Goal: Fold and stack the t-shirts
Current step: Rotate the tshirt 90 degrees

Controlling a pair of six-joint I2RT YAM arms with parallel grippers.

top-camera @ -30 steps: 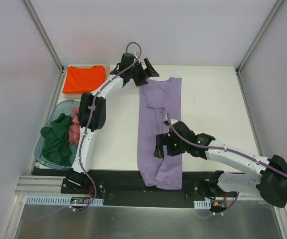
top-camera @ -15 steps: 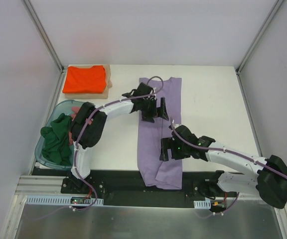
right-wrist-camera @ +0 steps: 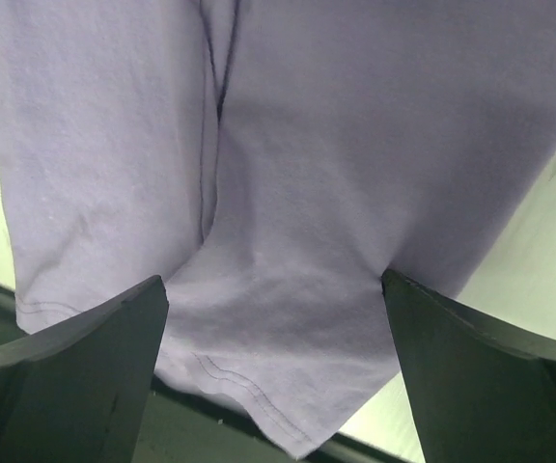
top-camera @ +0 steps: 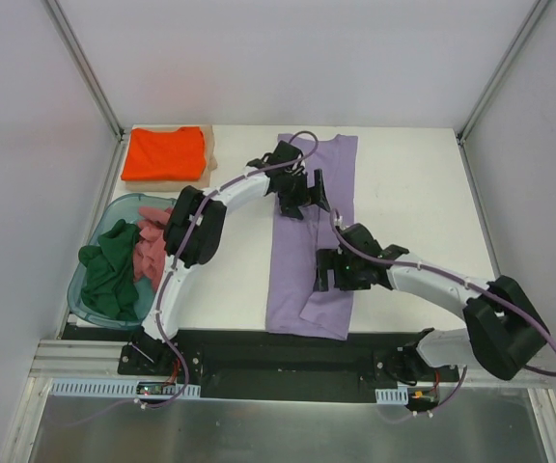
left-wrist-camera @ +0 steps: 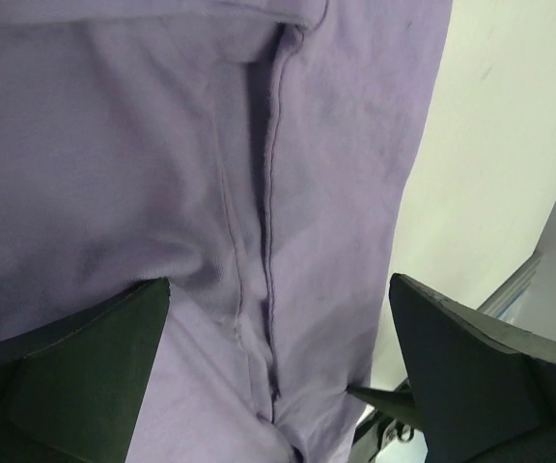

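Observation:
The lavender t-shirt (top-camera: 292, 260) lies folded into a long narrow strip down the middle of the table, its near hem reaching the black front strip. My left gripper (top-camera: 304, 196) is open and low over the strip's far half; in the left wrist view the gripper (left-wrist-camera: 278, 386) straddles a seam of the shirt (left-wrist-camera: 336, 145). My right gripper (top-camera: 341, 272) is open over the near half; in its wrist view the gripper (right-wrist-camera: 278, 376) straddles the shirt (right-wrist-camera: 307, 145) by a folded hem corner. The orange t-shirt (top-camera: 162, 152) lies folded at the back left. The green t-shirt (top-camera: 109, 270) and pink t-shirt (top-camera: 151, 253) lie crumpled in the tub.
The orange shirt rests on a flat tan board (top-camera: 209, 145) in the back left corner. A translucent teal tub (top-camera: 114, 207) stands at the left edge. Bare white table (top-camera: 413, 193) lies to the right of the strip. Enclosure walls stand on three sides.
My left arm swung from the back, over the strip's far end, down onto the lavender strip's far half. The strip now lies straighter. My right gripper shifted slightly right and away.

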